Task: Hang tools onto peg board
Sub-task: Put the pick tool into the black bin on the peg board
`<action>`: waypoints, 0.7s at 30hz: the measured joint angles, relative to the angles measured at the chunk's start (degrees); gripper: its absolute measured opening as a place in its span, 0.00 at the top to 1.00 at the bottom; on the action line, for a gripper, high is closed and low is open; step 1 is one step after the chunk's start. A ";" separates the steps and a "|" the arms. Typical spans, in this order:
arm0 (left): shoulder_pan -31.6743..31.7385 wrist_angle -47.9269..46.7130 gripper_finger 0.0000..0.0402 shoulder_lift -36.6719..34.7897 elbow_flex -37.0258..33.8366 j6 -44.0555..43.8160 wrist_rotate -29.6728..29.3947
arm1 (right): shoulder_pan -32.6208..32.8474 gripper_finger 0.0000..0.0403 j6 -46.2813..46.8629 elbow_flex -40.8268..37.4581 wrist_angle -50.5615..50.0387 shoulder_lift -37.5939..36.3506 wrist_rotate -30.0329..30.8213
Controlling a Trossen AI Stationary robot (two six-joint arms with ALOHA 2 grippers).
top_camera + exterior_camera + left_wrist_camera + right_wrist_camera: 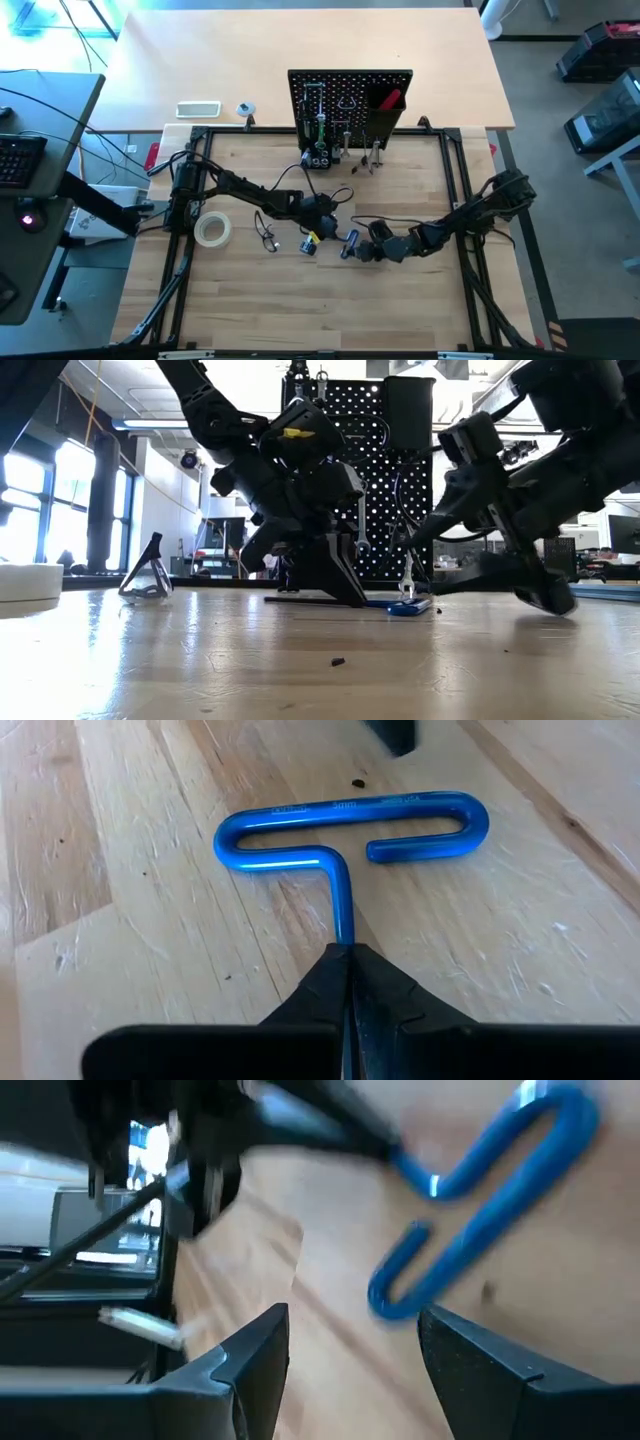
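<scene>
One blue hex key (pixel 345 840) lies flat on the wooden table (pixel 150 920). Left gripper (pixel 346 960) is clamped on its shaft; the looped handle extends beyond. Right gripper (pixel 350 1350) waits nearby, fingers spread.

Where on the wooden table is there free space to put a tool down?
The near strip of the table, below both arms, is bare. So is the right part beside the right gripper. The middle is crowded: tape roll, glasses, blue hex key pinched by the left gripper.
</scene>
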 joint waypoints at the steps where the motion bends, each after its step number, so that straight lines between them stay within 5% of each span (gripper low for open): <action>1: 0.00 -0.02 1.00 -0.10 -0.02 0.04 -0.04 | 0.10 0.47 0.51 0.02 0.00 0.00 -0.77; 7: -0.02 -0.28 1.00 -0.90 -0.11 0.62 -0.39 | 0.77 0.47 3.75 0.15 -0.84 -0.09 -4.57; 21: -0.47 0.26 1.00 -3.03 -0.12 2.10 0.34 | -1.71 0.47 7.47 0.20 -2.07 -0.12 -0.27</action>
